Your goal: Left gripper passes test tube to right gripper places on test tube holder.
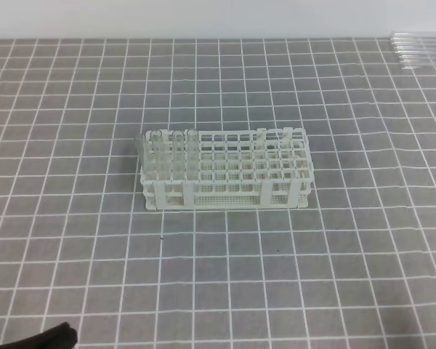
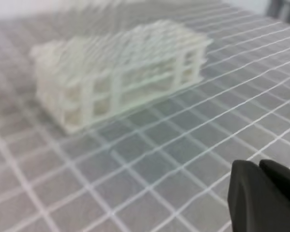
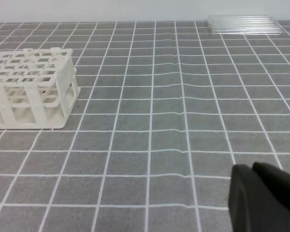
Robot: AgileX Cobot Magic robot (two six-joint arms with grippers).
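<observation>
Tubes already stand in the rack's left end: both claws, left [image 2: 261, 166] and right [image 3: 253, 169], sit clenched and empty. The rack [image 1: 224, 169] stands mid-frame; tubes [image 1: 421, 49] lie upper right. Next, the left claw draws back out of view.

White, matt moulded-plastic test tube holder [image 1: 225, 171] with a perforated base, standing on a grey woven-looking cloth [image 1: 334, 240] printed with a white grid and slightly rippled, with clear, glossy glass tubes [image 3: 244, 24] and the matt black plastic-looking right gripper [image 3: 266, 195].
</observation>
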